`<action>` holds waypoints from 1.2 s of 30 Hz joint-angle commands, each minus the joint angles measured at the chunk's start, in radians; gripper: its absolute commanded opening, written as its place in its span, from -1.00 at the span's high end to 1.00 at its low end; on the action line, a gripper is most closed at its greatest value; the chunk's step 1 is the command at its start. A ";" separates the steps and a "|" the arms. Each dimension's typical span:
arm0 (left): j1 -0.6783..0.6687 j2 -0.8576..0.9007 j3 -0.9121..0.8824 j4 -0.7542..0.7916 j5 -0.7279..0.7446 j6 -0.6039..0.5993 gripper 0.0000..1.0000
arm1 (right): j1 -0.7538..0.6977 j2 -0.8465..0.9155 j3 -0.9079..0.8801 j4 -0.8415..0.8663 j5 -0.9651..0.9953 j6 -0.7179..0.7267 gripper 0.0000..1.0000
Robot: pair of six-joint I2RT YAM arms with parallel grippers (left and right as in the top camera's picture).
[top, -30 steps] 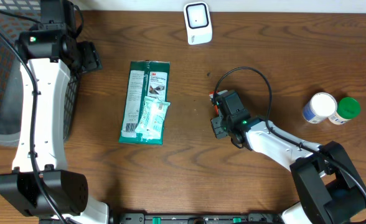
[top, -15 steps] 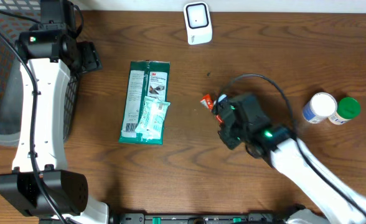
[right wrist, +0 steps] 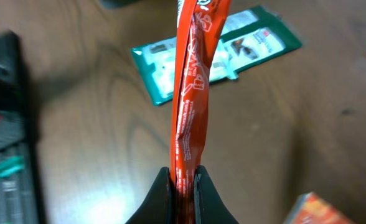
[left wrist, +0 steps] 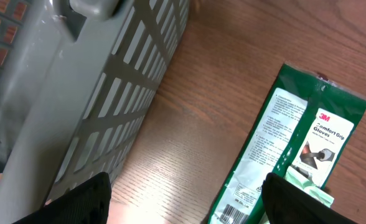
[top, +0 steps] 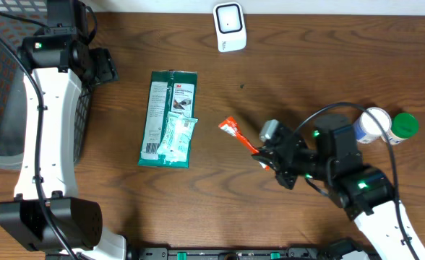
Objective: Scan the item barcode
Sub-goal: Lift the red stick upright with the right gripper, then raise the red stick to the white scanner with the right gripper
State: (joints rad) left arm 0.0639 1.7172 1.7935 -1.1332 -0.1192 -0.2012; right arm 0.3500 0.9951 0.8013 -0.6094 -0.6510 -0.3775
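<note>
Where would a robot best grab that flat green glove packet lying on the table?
Likely from straight above, pinching across its narrow width near the middle. The green glove packet lies flat on the table, long and slim, so nothing can slide under it, and its two long edges are free on both sides.

Red packet [right wrist: 188,106] top beyond frame edge

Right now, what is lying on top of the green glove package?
A smaller pale packet lies on the green glove package, toward its near end. The print beneath it is covered.
</note>
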 commanded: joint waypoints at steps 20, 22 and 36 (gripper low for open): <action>0.010 0.011 -0.006 -0.002 -0.027 0.017 -0.56 | -0.224 0.056 0.074 -0.038 -0.491 0.293 0.98; 0.010 0.011 -0.006 -0.002 -0.027 0.017 -0.55 | -0.212 0.056 0.087 -0.038 -0.491 0.295 0.98; 0.010 0.011 -0.006 -0.002 -0.027 0.017 -0.55 | -0.176 0.070 0.095 -0.034 -0.276 0.366 0.98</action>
State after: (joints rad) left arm 0.0639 1.7172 1.7935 -1.1328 -0.1192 -0.2012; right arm 0.1593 1.0519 0.8722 -0.6464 -1.0714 -0.0795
